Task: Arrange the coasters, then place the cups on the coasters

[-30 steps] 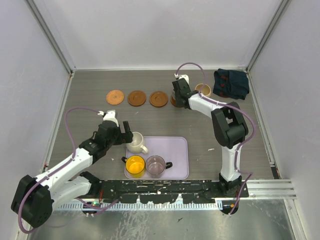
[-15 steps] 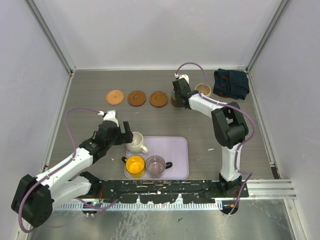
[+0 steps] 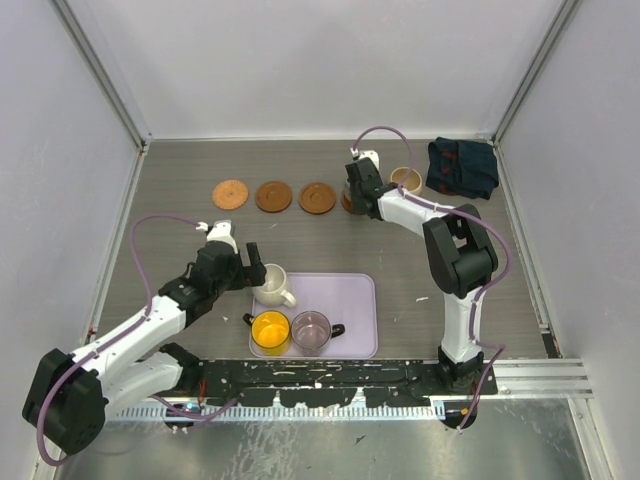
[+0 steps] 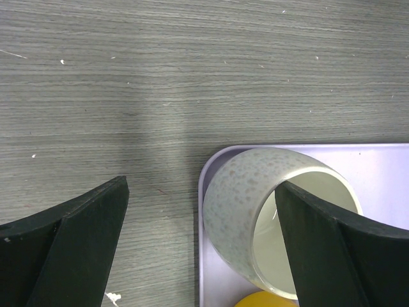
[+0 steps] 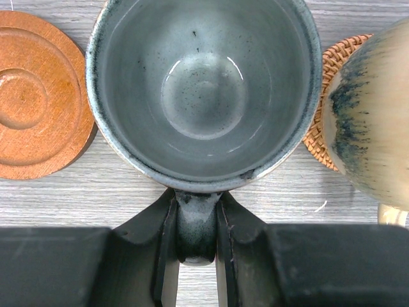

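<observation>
My right gripper pinches grey-green mug by handle: rigid, likely slick glaze, breakable. Left gripper wide.

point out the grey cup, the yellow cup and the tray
grey cup (image 5: 203, 89): right wrist view, on its inner floor
yellow cup (image 3: 270, 329): top external view, on its inside
tray (image 3: 350, 295): top external view, on a bare part of its floor
</observation>
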